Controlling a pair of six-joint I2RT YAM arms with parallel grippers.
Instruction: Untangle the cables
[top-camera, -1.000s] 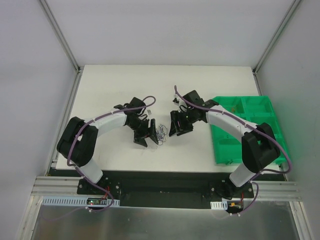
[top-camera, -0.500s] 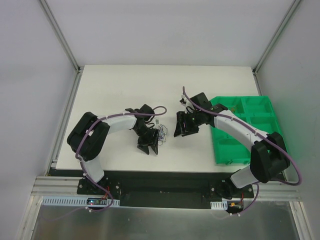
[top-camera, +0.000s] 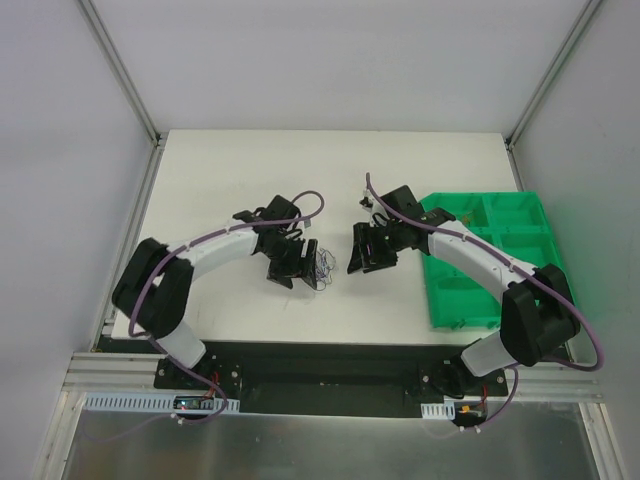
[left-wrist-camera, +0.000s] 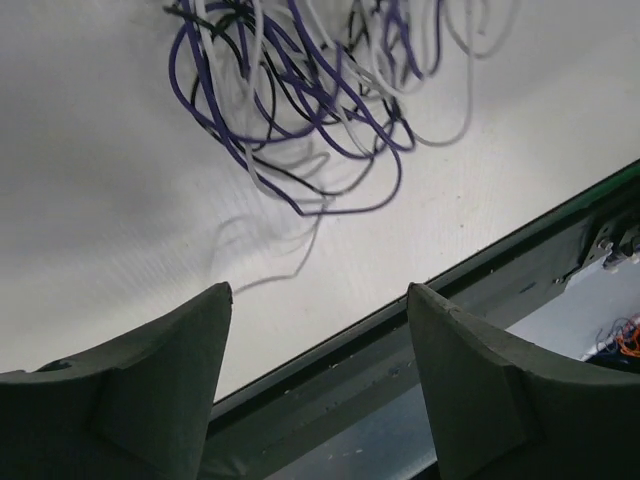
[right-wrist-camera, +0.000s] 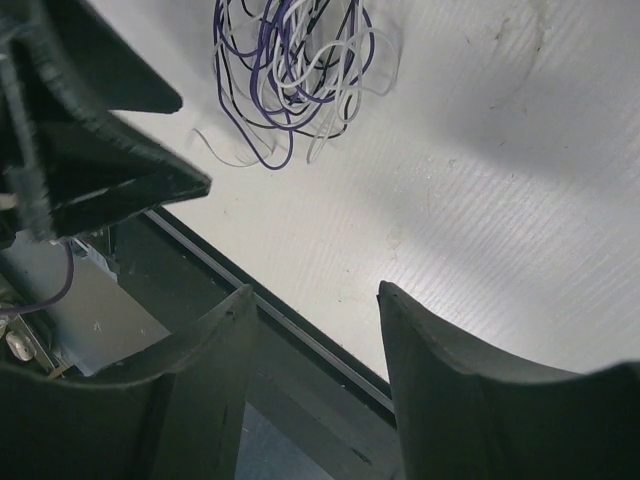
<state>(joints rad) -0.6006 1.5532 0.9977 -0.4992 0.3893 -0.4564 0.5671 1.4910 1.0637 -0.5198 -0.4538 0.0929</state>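
The cables (top-camera: 322, 268) are a small loopy knot of thin purple, black and white wires lying on the white table between the two arms. The knot shows at the top of the left wrist view (left-wrist-camera: 300, 100) and of the right wrist view (right-wrist-camera: 290, 70). My left gripper (top-camera: 292, 266) is open and empty just left of the knot, with its jaws (left-wrist-camera: 320, 290) apart and short of the wires. My right gripper (top-camera: 366, 256) is open and empty a little right of the knot, with nothing between its jaws (right-wrist-camera: 315, 288). The left gripper's fingers (right-wrist-camera: 90, 150) show in the right wrist view.
A green compartmented tray (top-camera: 490, 260) stands at the table's right side under the right arm. The table's dark front rail (top-camera: 320, 350) runs just below the knot. Frame posts stand at the back corners.
My left gripper went down beside the knot, then drew back up and left. My right gripper shifted slightly right and then held still. The knot stayed in place.
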